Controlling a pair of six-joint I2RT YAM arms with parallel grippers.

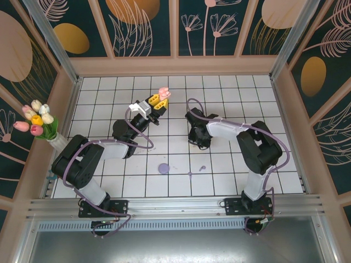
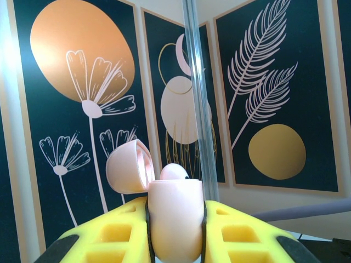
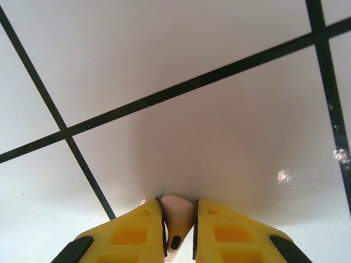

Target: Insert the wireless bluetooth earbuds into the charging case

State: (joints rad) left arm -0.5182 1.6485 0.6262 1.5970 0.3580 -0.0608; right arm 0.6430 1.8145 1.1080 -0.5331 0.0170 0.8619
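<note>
From above, the left tool (image 1: 158,102) is lifted over the far middle of the surface (image 1: 230,98), clenched on the pink case (image 1: 163,93). The right tool (image 1: 198,140) points down at the tiles, to the right of the case and nearer. So I'd say the coming move runs left and away, with some lift. Two purple earbuds (image 1: 190,175) lie on the near tiles by a purple disc (image 1: 163,168), well apart from both tools.

At the left wrist, the left tool (image 2: 175,208) has the case (image 2: 174,227) pinched upright between its yellow pads. The lid (image 2: 127,167) is swung open to the left. One seated earbud (image 2: 174,171) pokes out of the mouth. I can't see the slot beside it.

At the right wrist, the right tool (image 3: 178,203) is clamped on a pink earbud (image 3: 176,219) just above the white tiles. The earbud's long axis seems to run along the fingers, rounded end outward, so it looks set to go in head first once it is turned toward the case mouth.
</note>
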